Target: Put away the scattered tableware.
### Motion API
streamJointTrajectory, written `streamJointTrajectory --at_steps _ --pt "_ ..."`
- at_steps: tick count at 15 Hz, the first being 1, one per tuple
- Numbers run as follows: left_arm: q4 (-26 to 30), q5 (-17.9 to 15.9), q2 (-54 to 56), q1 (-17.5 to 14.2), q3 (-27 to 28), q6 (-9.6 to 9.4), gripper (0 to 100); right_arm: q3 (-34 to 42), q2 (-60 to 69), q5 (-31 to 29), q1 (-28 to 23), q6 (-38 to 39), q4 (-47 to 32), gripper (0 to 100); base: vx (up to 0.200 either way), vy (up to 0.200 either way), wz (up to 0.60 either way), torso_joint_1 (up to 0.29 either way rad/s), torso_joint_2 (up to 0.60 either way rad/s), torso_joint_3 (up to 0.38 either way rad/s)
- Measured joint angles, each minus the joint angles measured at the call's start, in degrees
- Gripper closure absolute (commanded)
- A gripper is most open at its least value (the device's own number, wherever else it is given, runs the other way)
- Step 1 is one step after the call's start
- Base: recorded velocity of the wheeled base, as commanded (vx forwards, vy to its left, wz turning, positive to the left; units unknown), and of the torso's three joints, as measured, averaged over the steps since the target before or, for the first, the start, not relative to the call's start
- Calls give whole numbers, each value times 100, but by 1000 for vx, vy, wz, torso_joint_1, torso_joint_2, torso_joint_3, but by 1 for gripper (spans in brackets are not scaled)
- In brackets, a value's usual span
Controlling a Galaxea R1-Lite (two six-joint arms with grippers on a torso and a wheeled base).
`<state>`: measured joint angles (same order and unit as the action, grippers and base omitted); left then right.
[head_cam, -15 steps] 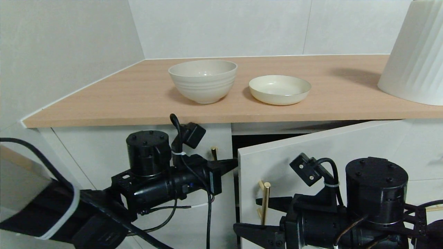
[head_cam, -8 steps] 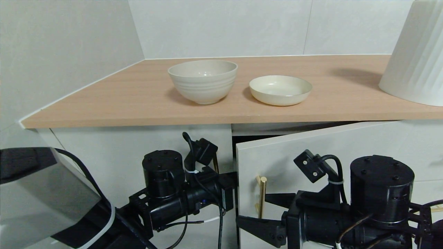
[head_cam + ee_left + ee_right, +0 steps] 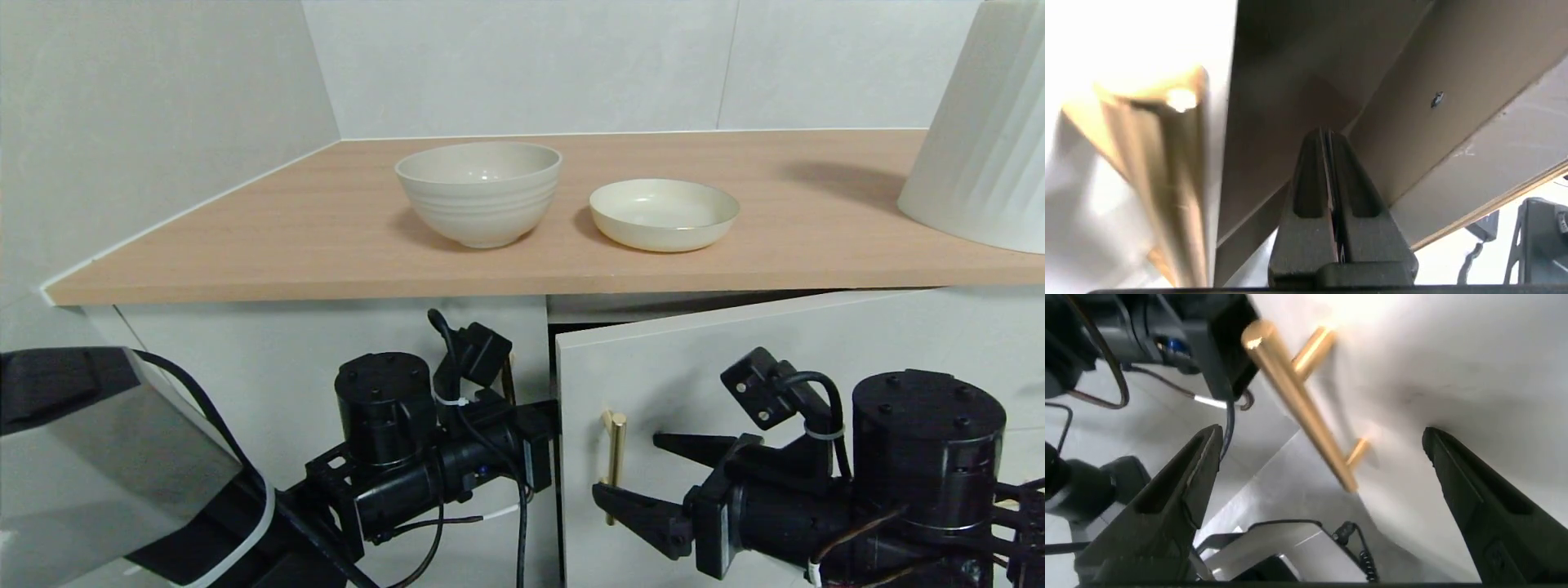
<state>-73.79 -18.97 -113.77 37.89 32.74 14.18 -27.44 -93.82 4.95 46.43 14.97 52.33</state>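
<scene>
Left gripper (image 3: 1327,143) is closed tight, its two fingers pressed flat together with nothing between them, and its tip is pushed into the dark slit where the two cabinet doors meet. From the left wrist camera the closed fingers point up into the shadowed space behind the door edge, with a gold handle (image 3: 1176,171) of the left door (image 3: 326,343) blurred just beside them.

Right gripper (image 3: 645,478) is spread wide and holds nothing. It sits low in front of the right door (image 3: 735,367), fingers pointing at the door's gold bar handle (image 3: 614,465). From the right wrist camera that handle (image 3: 1306,408) lies between the two open fingers, and neither finger seems to touch it. The right door stands ajar, its handle edge swung outward, with a dark gap showing above it under the desk (image 3: 286,245).

Up on the wooden desk, the tableware sits well above both arms. A deep ribbed bowl (image 3: 478,192) stands upright near the middle, and a shallow cream dish (image 3: 663,214) sits just beside it on the right, the two close but apart. Farther right, at the desk's end, stands a tall white ribbed shade (image 3: 980,147).
</scene>
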Motion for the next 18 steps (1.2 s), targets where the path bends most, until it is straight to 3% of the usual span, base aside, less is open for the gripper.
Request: streamJointTrajectory --at_steps 3,8,12,16,18 --pt "-16 -38 24 17 13 10 100 10 553 6 -162 0 -571 0 0 0 0 0 0 0" --pt "-6 -87 206 17 16 289 100 230 1909 653 -297 35 -2303 0 0 0 0 0 0 0" --pt "6 -49 252 72 -9 300 100 488 2411 802 -267 40 -2411 0 0 0 0 0 0 0" --pt "16 -32 258 74 -4 446 100 523 2516 802 -261 16 -2413 0 -200 0 0 1 1 13" --pt "17 -73 254 87 18 451 100 539 2533 798 -219 7 -2415 0 0 0 0 0 0 0"
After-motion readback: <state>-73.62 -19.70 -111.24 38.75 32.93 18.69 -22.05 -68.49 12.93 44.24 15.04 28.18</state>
